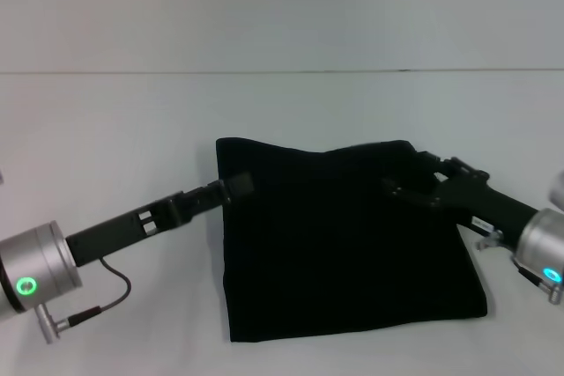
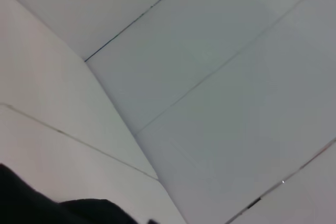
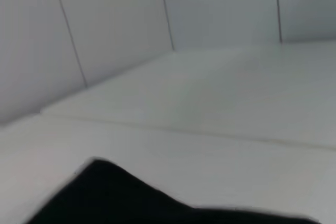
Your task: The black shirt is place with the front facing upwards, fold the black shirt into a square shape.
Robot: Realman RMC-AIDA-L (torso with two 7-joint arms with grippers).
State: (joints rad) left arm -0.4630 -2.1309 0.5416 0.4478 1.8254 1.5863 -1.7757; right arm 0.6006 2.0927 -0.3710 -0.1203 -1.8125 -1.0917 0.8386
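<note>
A plain white tabletop [image 1: 115, 147] is seen running back to a pale wall, with a thin seam line across the tabletop.

Nearest the camera, the black shirt [image 1: 344, 253] is laid out flat in the middle of the table, already down to a roughly square block. Its near edge is fairly straight, while the far edge bumps up a little toward the right. It should handle as soft, light and floppy, so anything lifted is expected to sag and drag the layers with it. Corners and folded edges look like the sensible places to pinch, ideally through all the layers at once so the stack isn't peeled apart. On a smooth table it could also be slid around quite easily.

Further back, the left gripper [image 1: 238, 188] is reached in at the shirt's left edge near the far corner, and the right gripper [image 1: 412, 184] is positioned over the far right corner. Black fingers against black cloth, so whether the left one is pinched on fabric or spread can't be told, but the right one is spread open and not pinched on fabric.

No lettering, logo or neck label can be made out on the exposed surface. In both wrist views only a dark slice of cloth against white panels is shown.
</note>
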